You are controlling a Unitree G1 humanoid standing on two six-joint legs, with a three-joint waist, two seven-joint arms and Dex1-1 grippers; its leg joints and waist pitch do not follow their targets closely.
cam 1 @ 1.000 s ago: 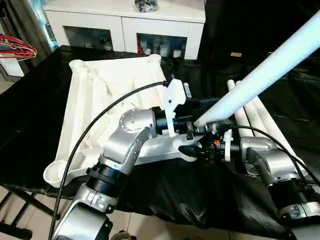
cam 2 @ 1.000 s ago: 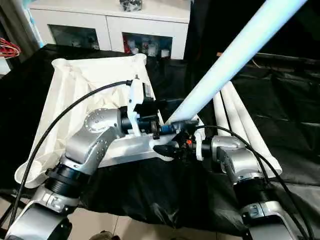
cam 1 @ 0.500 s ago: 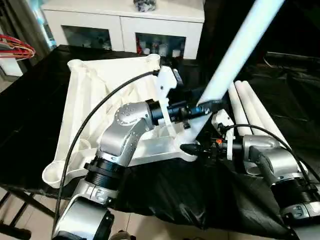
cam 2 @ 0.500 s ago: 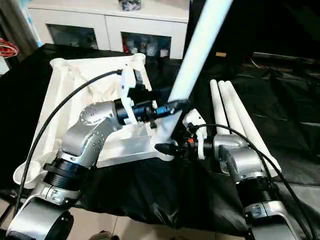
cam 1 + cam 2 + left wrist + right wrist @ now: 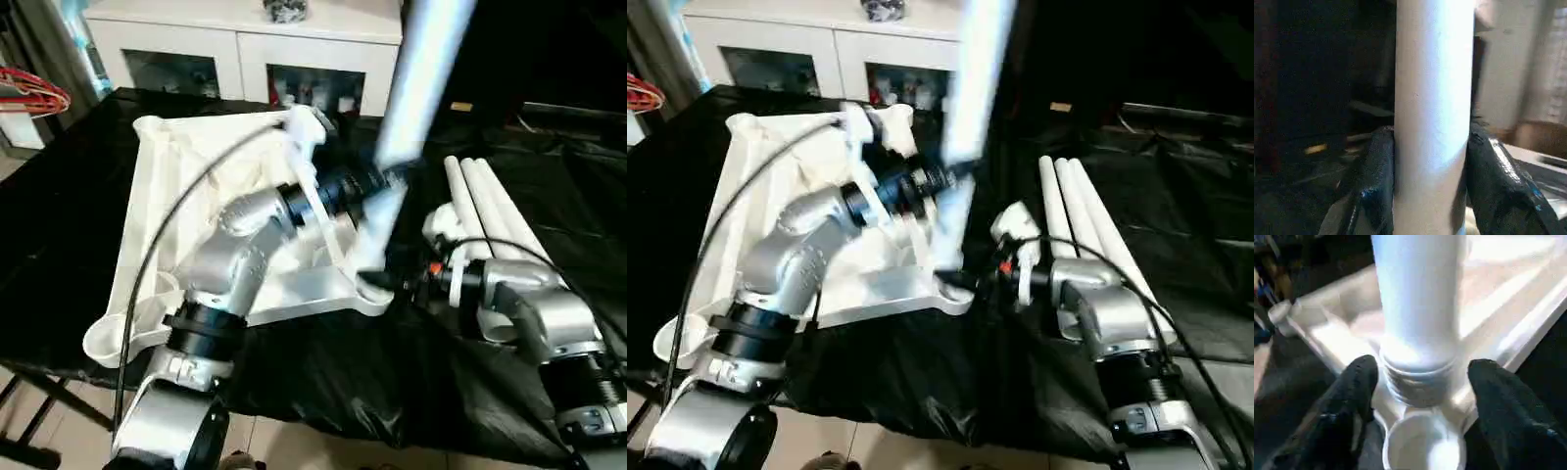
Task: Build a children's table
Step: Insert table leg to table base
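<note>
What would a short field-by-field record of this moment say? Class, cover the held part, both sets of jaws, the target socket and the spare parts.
held part: white leg, steeply raised, threaded end down
left gripper: jaws shut on the leg
right gripper: jaws open, either side of the leg's threaded end, not touching
target: corner socket of the tabletop, thread just above it, not yet in
spare parts: three legs lying side by side on the black cloth

Leg (image 5: 416,73): a second ago it slanted toward 2 o'clock; now it stands near upright, toward 12.
Left claw (image 5: 1431,161): clamped on the leg, it has swung up with it.
Threaded end (image 5: 1418,382): brought just above the corner socket (image 5: 1422,450).
</note>
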